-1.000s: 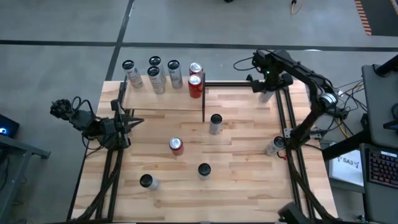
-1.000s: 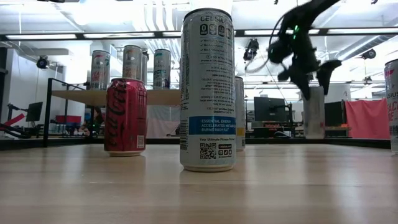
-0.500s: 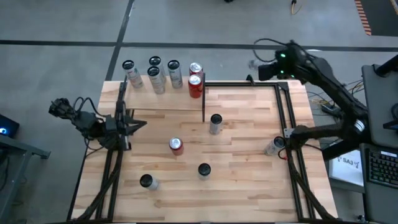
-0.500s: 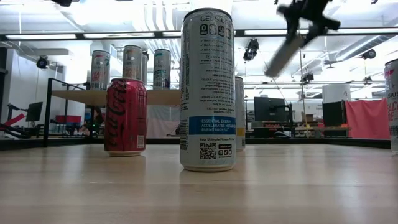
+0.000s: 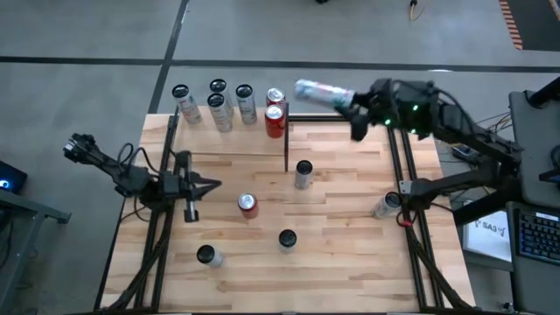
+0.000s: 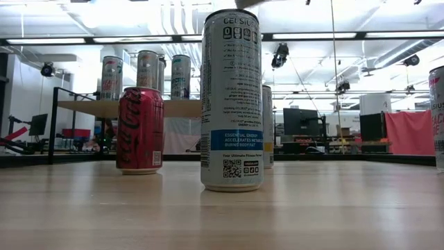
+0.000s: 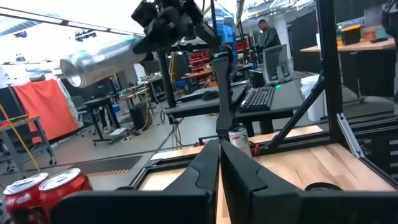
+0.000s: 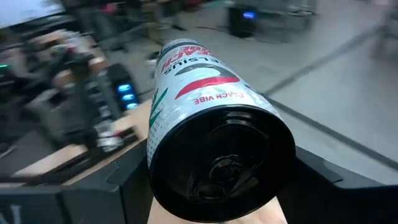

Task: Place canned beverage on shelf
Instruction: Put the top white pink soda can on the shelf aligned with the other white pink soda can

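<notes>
Pale wood tabletop (image 5: 350,236), grey concrete floor (image 5: 87,35), right gripper (image 5: 354,109) clasping silver can (image 5: 322,93), left gripper (image 5: 203,185) closed

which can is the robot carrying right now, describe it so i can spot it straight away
Start at the shelf, the small raised wooden platform at the table's far left corner, then look just past its right end. There the right gripper holds a tall silver can in the air. It is the only can lying sideways off any surface; all the others stand upright.
</notes>
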Action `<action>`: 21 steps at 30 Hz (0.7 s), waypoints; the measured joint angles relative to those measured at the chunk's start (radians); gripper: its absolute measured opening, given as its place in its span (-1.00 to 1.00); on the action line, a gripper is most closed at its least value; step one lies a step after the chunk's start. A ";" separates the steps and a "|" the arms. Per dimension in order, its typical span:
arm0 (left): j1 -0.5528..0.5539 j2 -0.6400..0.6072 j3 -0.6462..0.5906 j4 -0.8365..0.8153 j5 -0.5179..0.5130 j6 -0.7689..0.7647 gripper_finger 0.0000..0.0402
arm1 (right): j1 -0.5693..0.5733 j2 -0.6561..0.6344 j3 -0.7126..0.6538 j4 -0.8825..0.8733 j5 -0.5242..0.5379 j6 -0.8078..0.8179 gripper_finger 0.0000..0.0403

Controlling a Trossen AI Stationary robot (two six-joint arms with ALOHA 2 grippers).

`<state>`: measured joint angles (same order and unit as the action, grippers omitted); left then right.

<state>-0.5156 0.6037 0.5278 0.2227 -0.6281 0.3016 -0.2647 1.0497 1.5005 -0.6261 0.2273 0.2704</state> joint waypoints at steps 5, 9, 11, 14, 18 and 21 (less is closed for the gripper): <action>0.000 0.030 0.000 0.031 0.000 -0.001 -1.00 | 0.142 0.077 0.000 0.101 -0.001 -0.059 0.23; 0.000 0.033 0.000 0.034 0.000 -0.001 -1.00 | 0.221 0.152 0.000 0.160 -0.001 -0.097 0.23; 0.000 0.032 0.000 0.054 -0.006 -0.001 -1.00 | 0.251 0.188 0.000 0.185 0.000 -0.109 0.23; 0.000 0.033 0.007 0.067 -0.014 -0.001 -1.00 | 0.289 0.233 0.000 0.218 -0.002 -0.120 0.23; 0.000 0.048 0.032 0.071 -0.014 -0.001 -0.96 | 0.318 0.281 0.000 0.220 -0.005 -0.129 0.23; 0.000 0.072 0.051 0.071 -0.016 0.003 -0.88 | 0.331 0.309 0.000 0.219 -0.003 -0.133 0.23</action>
<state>-0.5156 0.6759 0.5790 0.2932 -0.6441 0.3042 0.0660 1.3583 1.5002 -0.4076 0.2243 0.1372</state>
